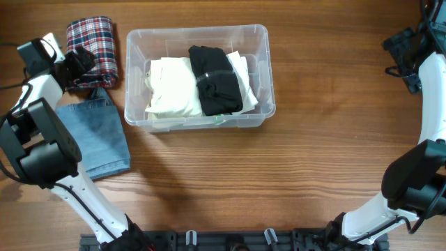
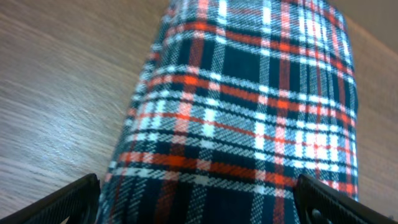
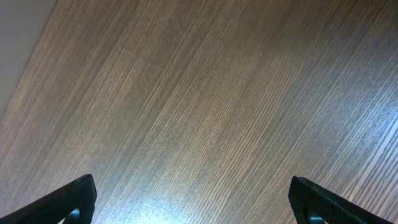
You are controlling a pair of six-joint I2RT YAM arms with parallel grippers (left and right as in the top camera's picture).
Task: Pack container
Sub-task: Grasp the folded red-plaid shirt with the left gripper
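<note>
Right now the container (image 1: 197, 31) stands upright on the counter (image 1: 313, 160), left of centre and toward the far edge. A folded white garment (image 1: 169, 87) lies in its left part. A folded black garment (image 1: 214, 80) lies to the right of that, resting over more white cloth.

Outside the bin, a folded plaid garment (image 1: 94, 40) lies just beside the left short wall. A folded denim piece (image 1: 97, 136) lies on the near side of the plaid, close to the bin's near left corner.

My left pincer (image 1: 82, 68) is at the plaid's near left edge. From the left wrist view, this pincer (image 2: 198, 199) is spread wide, one dark fingertip at each bottom corner of the view. The plaid (image 2: 249, 112) fills the gap between them. I cannot tell whether the tips touch the cloth, but nothing looks clamped.

My right pincer (image 1: 405, 50) sits well apart from everything, at the far right edge of the counter. Through its own camera it (image 3: 193, 199) is also spread wide, with only bare wood grain between the tips.
</note>
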